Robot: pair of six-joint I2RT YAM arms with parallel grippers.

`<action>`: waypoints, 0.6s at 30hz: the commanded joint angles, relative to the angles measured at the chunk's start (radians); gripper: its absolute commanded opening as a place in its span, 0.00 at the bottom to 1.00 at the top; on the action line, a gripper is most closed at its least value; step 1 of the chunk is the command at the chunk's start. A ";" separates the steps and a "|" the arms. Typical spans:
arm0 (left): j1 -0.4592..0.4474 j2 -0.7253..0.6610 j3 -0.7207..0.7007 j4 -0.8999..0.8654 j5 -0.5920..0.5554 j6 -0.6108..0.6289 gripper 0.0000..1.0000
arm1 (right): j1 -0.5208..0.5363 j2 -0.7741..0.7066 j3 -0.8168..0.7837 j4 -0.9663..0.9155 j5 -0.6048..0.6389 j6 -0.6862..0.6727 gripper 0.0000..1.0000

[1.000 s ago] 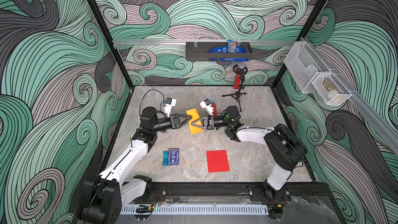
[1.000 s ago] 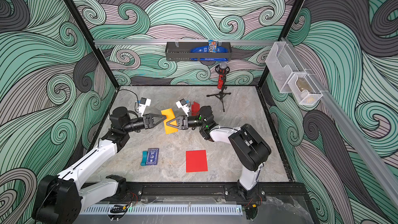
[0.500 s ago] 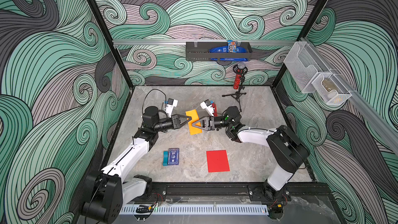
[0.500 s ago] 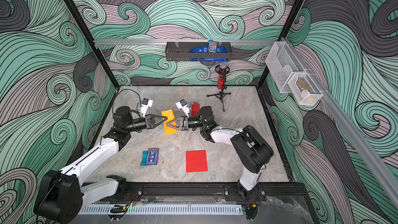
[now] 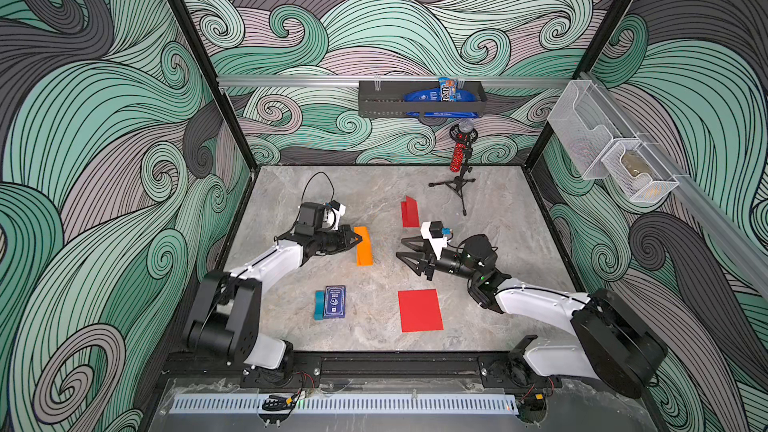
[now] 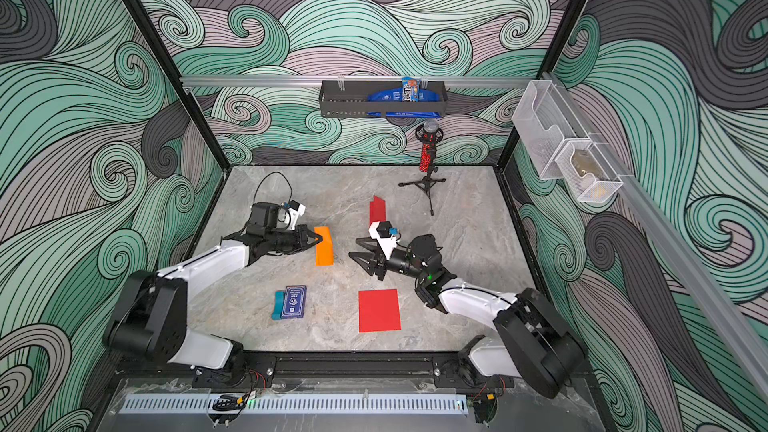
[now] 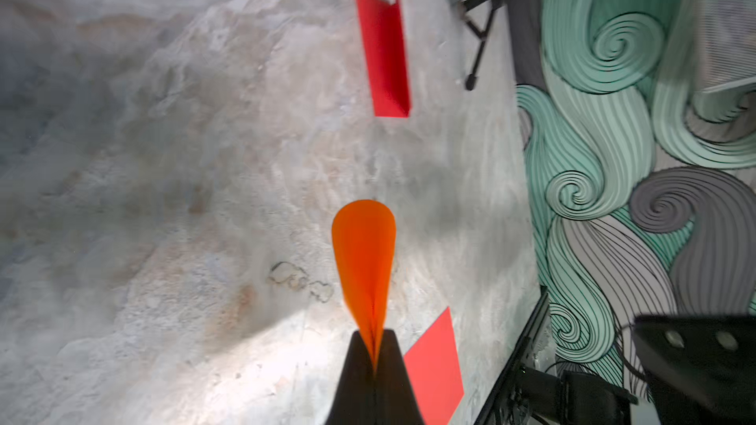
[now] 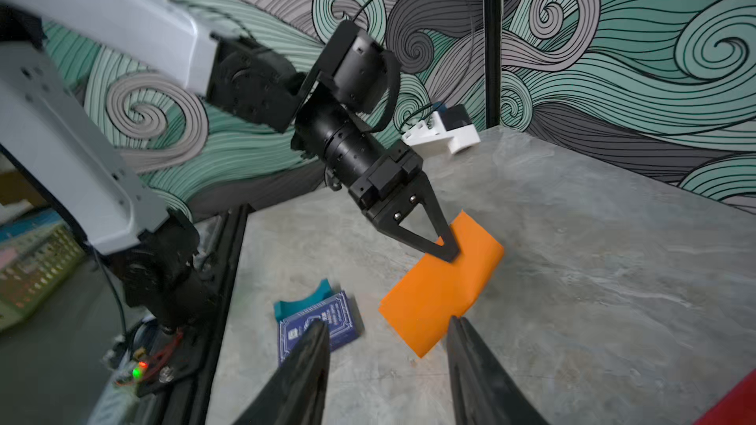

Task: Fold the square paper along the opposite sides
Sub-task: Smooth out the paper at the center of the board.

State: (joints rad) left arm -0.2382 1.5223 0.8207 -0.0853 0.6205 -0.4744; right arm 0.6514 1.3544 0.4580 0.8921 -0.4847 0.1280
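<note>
The orange paper (image 5: pixel 364 246), just beyond the card box (image 5: pixel 334 302), loops over uncreased, its joined edges clamped in the left pincer (image 5: pixel 358 239). The right pincer (image 5: pixel 400 248), farther from the box, stands apart and empty. Pressing the crease seemingly remains.

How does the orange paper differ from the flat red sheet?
The orange paper is bent double, pinched in the left claw; the red sheet lies flat, unfolded and untouched on the table. Doubled, the orange paper looks narrower than the red sheet's full square. Both are plain paper.

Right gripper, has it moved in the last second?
Yes. Judged against the flat red sheet, the right gripper has pulled back to the robot's right, off the orange paper.
</note>
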 commanded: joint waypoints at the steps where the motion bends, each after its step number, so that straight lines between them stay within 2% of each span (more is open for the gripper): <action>1: -0.007 0.077 0.059 -0.115 -0.039 0.073 0.00 | 0.031 0.066 0.022 0.015 0.097 -0.166 0.44; 10: -0.018 0.261 0.114 -0.160 -0.098 0.123 0.00 | 0.119 0.332 0.135 0.030 0.116 -0.207 0.35; 18: -0.015 0.296 0.113 -0.180 -0.134 0.131 0.00 | 0.133 0.539 0.289 -0.022 0.117 -0.196 0.25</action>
State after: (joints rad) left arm -0.2504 1.7966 0.9157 -0.2169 0.5297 -0.3698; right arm 0.7807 1.8423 0.7017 0.8974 -0.3824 -0.0658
